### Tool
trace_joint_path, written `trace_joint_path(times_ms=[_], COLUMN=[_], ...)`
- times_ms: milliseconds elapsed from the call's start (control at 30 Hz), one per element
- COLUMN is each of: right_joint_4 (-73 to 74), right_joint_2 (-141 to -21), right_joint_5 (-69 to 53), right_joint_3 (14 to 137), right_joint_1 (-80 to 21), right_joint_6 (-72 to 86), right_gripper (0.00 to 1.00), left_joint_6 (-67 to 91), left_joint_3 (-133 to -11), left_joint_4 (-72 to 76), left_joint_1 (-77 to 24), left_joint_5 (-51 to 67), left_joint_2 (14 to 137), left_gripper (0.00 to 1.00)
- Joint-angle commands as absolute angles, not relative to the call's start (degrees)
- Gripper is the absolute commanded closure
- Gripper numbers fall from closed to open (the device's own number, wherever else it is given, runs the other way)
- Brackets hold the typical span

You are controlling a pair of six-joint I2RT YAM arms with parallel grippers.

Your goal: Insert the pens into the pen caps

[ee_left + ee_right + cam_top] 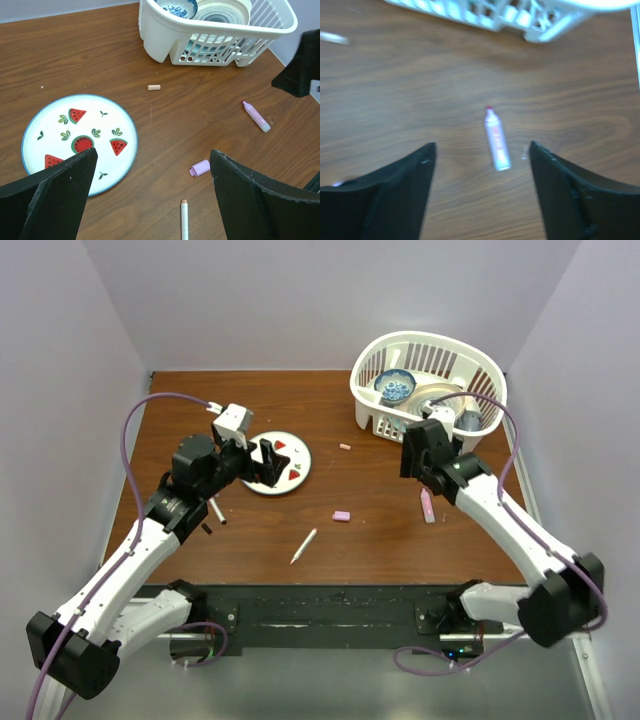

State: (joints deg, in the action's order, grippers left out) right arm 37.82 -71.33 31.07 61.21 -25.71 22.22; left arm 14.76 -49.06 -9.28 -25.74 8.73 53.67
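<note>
Top external view: the left gripper point(257, 461) hangs over a watermelon-patterned plate point(297, 451) that lies left of the worktop's middle, well in from the left edge. From the left wrist view its fingers point(55, 190) are spread wide and hold nothing. The right gripper point(482, 146) hovers toward the right edge, just nearer than a white basket point(368, 405) that fills the far right corner. Its jaws are also parted and empty, with the thicker pale pink pen point(496, 140) lying on the wood between and below them, touching neither finger.

The white pen point(184, 220) lies slantwise close to the near edge, about mid-width. A pink cap point(200, 168) rests just beyond it, between the plate and the pink pen and apart from both. A smaller pale cap point(154, 87) sits farther back, between the plate and the basket. A thin pen point(216, 511) lies beside the left arm toward the near left; its colour is hard to read.

Bare wood runs down the middle of the worktop point(400, 540) from far edge to near edge, broken only by the two caps and the white pen.
</note>
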Motion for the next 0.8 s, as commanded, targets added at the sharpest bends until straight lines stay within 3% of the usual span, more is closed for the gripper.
trace_joint_path(times_ms=[0, 767], right_joint_4=[41.31, 33.05], right_joint_2=[-77.86, -91.49], right_joint_5=[24.91, 12.84], right_joint_3=[60.65, 52.47], right_joint_1=[-16.37, -10.20], right_joint_6=[19.34, 19.07], right_gripper=[0.34, 0.47], left_joint_6=[16.43, 16.44], left_joint_3=[-50.54, -50.54], left_joint_4=[-7.21, -7.21], left_joint_1=[-25.49, -25.49], left_joint_5=[8.17, 8.26], left_joint_2=[53.53, 53.17], left_gripper=[0.00, 0.00])
